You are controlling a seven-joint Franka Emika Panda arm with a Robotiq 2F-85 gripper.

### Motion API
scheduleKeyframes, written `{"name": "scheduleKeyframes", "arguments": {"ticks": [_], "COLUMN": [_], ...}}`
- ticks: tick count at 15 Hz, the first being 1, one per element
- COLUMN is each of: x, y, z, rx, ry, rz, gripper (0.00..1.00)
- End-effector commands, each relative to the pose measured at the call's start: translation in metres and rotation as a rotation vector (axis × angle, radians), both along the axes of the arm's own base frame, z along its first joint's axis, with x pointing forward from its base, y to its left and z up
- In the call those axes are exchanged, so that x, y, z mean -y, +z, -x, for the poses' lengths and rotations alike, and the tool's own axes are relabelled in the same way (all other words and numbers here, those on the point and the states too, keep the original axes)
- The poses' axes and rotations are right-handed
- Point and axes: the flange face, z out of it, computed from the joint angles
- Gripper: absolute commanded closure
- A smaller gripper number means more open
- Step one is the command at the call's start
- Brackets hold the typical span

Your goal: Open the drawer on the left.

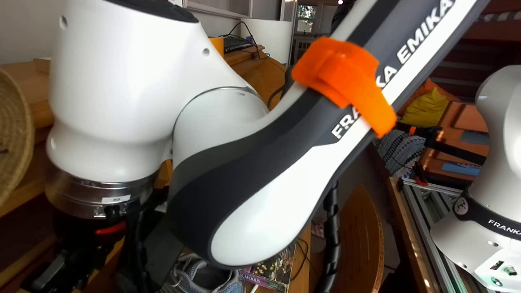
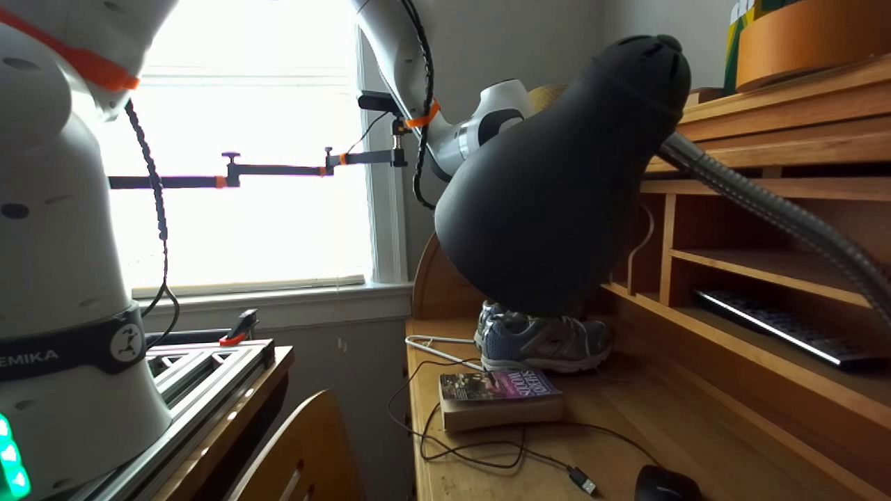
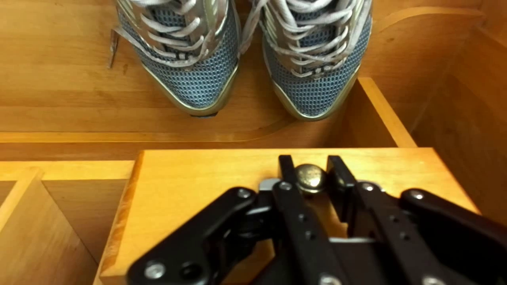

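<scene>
The drawer (image 3: pixel 206 190) is honey-coloured wood with a flat front and a round brass knob (image 3: pixel 311 179) in the wrist view. Its front stands nearer the camera than the pigeonhole frame beside it; how far it is pulled out I cannot tell. My gripper (image 3: pixel 310 161) has one finger on each side of the knob, both close against it, and looks shut on it. In an exterior view the gripper (image 1: pixel 53 274) is low at the left edge, partly cut off. A dark lamp shade hides the gripper and drawer in an exterior view.
Blue-grey shoes (image 3: pixel 313 79) stand on the desk close to the drawer. A dark lamp (image 2: pixel 543 202), a book (image 2: pixel 501 410), a cable, a mouse (image 2: pixel 665 483) and a keyboard (image 2: pixel 786 330) are at the desk. A wooden chair (image 2: pixel 306 445) stands in front. Pigeonholes (image 3: pixel 75 206) flank the drawer.
</scene>
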Motion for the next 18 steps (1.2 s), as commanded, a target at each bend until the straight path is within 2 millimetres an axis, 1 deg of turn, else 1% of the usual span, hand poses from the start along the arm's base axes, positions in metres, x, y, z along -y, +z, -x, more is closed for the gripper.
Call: {"name": "scheduleKeyframes", "arguments": {"ticks": [1,7,10,13,18], "x": [-0.010,-0.015,-0.015,-0.016,-0.016], "y": [0.007,0.015,0.017,0.017,0.018], "z": [0.021,0.030,0.030,0.035,0.036], "rx": [-0.111,-0.224,-0.246,-0.274,-0.284], "ry": [0.030,0.064,0.075,0.082,0.096], "rz": [0.017,0.052,0.061,0.074,0.088], "gripper": [0.94,0.94,0.94,0.94,0.94]}}
